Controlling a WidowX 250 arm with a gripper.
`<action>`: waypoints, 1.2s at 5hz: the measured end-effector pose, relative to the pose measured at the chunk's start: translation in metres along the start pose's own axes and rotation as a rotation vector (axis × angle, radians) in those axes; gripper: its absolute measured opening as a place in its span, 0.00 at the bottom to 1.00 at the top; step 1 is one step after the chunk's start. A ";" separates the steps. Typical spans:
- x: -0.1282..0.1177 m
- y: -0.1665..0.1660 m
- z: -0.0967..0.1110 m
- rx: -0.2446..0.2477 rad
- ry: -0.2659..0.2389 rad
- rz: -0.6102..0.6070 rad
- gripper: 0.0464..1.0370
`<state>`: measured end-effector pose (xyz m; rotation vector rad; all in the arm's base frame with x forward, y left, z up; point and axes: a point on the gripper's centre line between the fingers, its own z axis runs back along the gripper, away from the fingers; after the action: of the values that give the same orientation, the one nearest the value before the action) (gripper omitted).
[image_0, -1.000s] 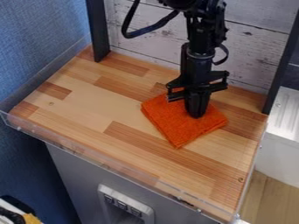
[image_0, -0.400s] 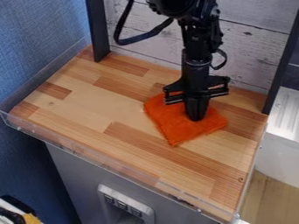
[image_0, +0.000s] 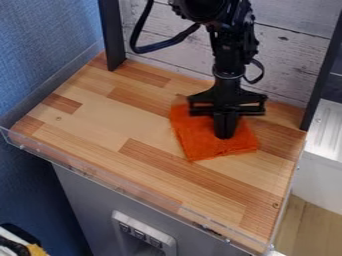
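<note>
Orange cloth (image_0: 200, 142) turned slightly — squarish, a bit rumpled, under tool (image_0: 225, 136)

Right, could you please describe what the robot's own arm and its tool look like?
The arm is black throughout, with bulky, rounded housings near the top of the view and a narrower, knobbly section below. A thick black cable loops out on one side and a thinner one on the other. The tool is also black, with a wide, frame-like crosspiece above a narrow, tapering end.
</note>
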<state>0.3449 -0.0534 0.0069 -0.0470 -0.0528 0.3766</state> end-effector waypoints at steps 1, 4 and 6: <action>-0.001 -0.005 0.001 0.023 -0.007 -0.115 0.04; -0.017 -0.018 0.035 0.109 0.094 -0.344 0.74; -0.032 -0.032 0.079 0.093 0.078 -0.402 0.96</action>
<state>0.3225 -0.0923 0.0864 0.0409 0.0327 -0.0254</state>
